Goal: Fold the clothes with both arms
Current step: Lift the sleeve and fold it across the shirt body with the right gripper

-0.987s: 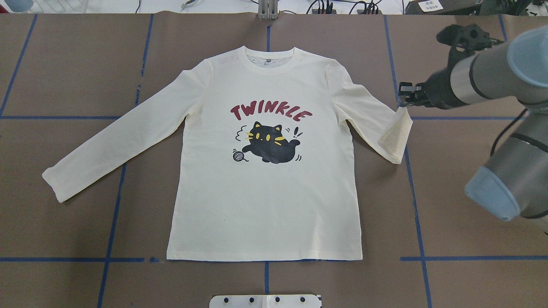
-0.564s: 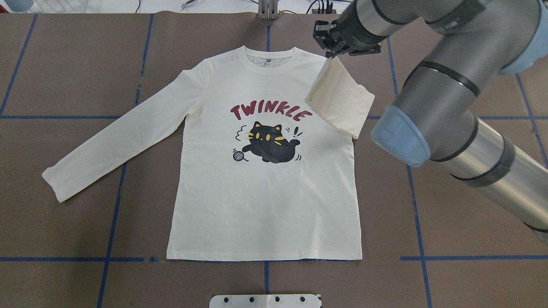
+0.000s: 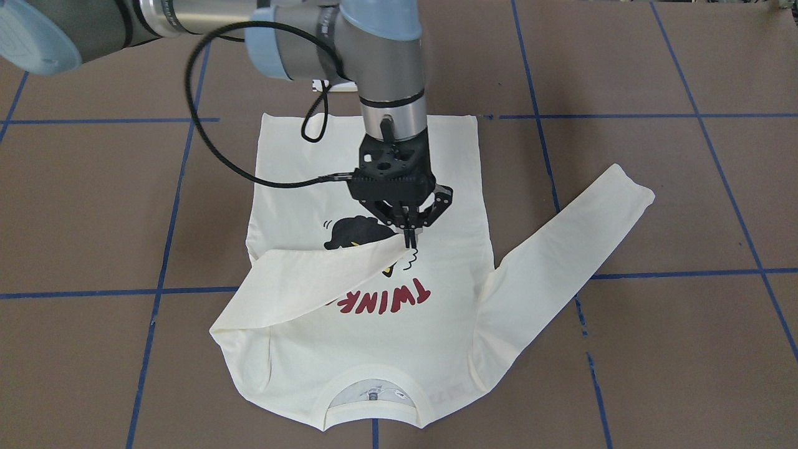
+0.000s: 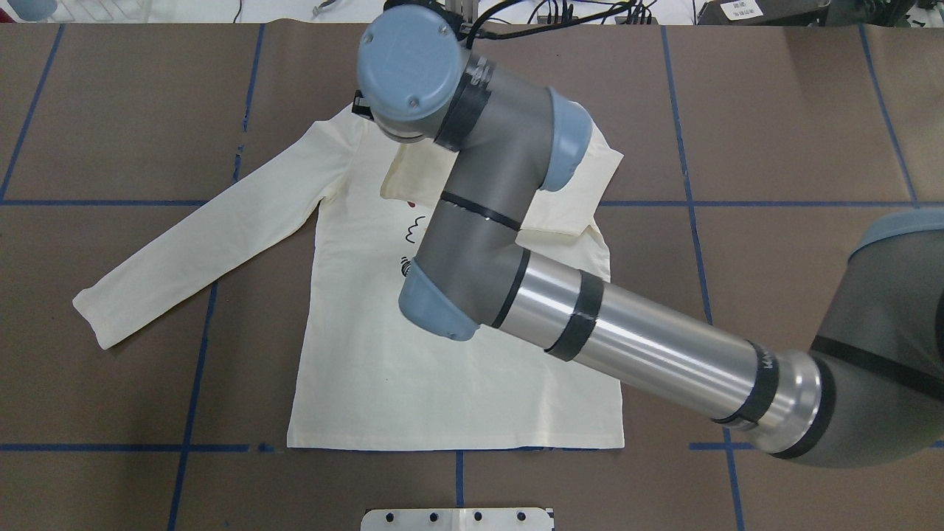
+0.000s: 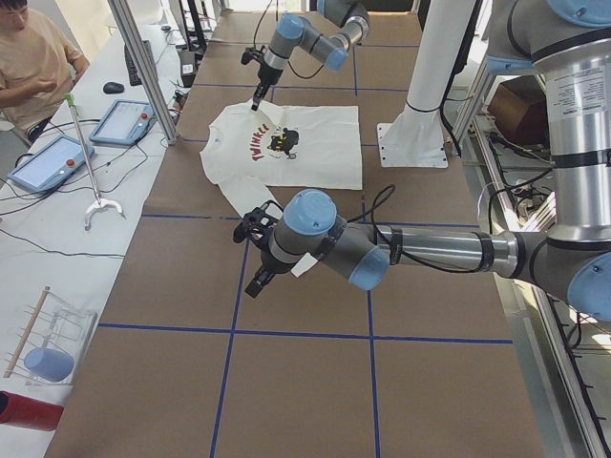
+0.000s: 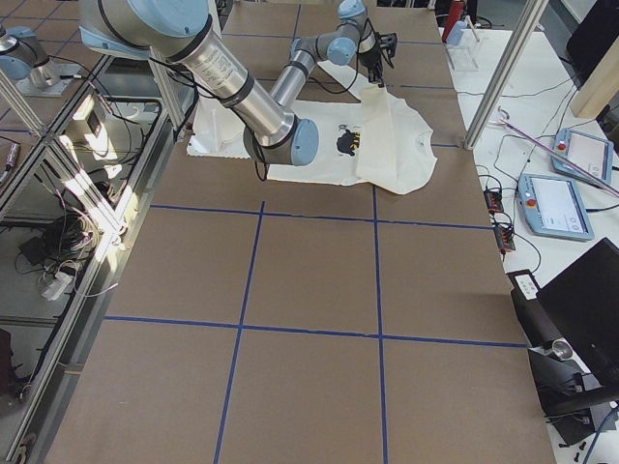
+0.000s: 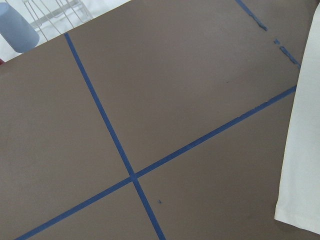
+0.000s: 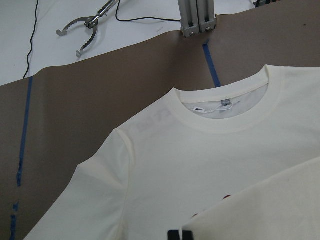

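Note:
The cream shirt [image 3: 374, 337] [image 4: 442, 398] lies print side up and flat on the brown table, collar [image 8: 225, 107] towards the far side. My right gripper [image 3: 408, 240] is shut on the cuff of the shirt's right sleeve [image 3: 312, 280] and holds it just above the cat print, with the sleeve folded across the chest. In the overhead view the right arm [image 4: 479, 221] covers the print. The left sleeve [image 4: 199, 243] lies stretched out flat. My left gripper [image 5: 256, 281] shows only in the exterior left view, near that sleeve's cuff; I cannot tell whether it is open or shut.
A white pedestal base [image 4: 457, 518] stands at the near table edge. Blue tape lines [image 7: 115, 145] divide the table. A person [image 5: 29, 57] sits beside tablets [image 5: 48, 162] past the far edge, where a reacher tool [image 8: 85, 27] lies. A blue cup [image 7: 17, 27] stands in a rack.
My right gripper has carried the right sleeve's cuff from the right shoulder leftwards over the chest. The right arm now hides the print from overhead. The left sleeve has not moved.

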Tool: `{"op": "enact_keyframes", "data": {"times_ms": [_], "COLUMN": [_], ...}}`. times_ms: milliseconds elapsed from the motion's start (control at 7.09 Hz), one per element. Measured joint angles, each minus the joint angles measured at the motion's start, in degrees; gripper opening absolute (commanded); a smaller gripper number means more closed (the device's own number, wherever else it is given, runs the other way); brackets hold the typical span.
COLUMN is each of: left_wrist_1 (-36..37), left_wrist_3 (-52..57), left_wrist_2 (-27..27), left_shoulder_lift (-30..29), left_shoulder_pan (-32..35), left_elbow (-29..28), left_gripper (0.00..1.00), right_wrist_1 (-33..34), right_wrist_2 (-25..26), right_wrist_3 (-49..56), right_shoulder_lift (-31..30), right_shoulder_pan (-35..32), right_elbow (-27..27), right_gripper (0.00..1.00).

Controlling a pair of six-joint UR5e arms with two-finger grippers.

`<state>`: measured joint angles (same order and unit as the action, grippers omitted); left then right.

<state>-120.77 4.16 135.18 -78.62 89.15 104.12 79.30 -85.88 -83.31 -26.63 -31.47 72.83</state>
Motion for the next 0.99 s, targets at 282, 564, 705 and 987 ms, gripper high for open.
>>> {"op": "enact_keyframes", "data": {"times_ms": [282,564,705,987], "left_wrist_1": [-0.01,-0.29,-0.49,-1.66], "left_wrist_3": [-0.04,-0.15,-0.36,-5.37], "left_wrist_2": [0.0,-0.02,-0.18,0.04], "left_shoulder_lift": [0.38,0.36,-0.48,-3.72], "left_shoulder_pan": [0.08,0.13,0.14,-0.01], "left_elbow": [0.07,0.63,1.59,3.13], "left_gripper": [1.0,1.0,1.0,1.0], "right_wrist_1": [-4.72,-5.24,-4.91,1.25], "right_wrist_2": [6.59,7.18,5.0,-4.76], "right_wrist_3": [-8.14,-10.42,-9.81,-5.24], "right_shoulder_lift": [8.25,12.07,12.66,10.36], "right_shoulder_pan": [3.78,3.96,2.89,-2.46], "right_elbow": [-14.66,-19.1,-19.1,-13.31], "right_gripper": [1.0,1.0,1.0,1.0]}}
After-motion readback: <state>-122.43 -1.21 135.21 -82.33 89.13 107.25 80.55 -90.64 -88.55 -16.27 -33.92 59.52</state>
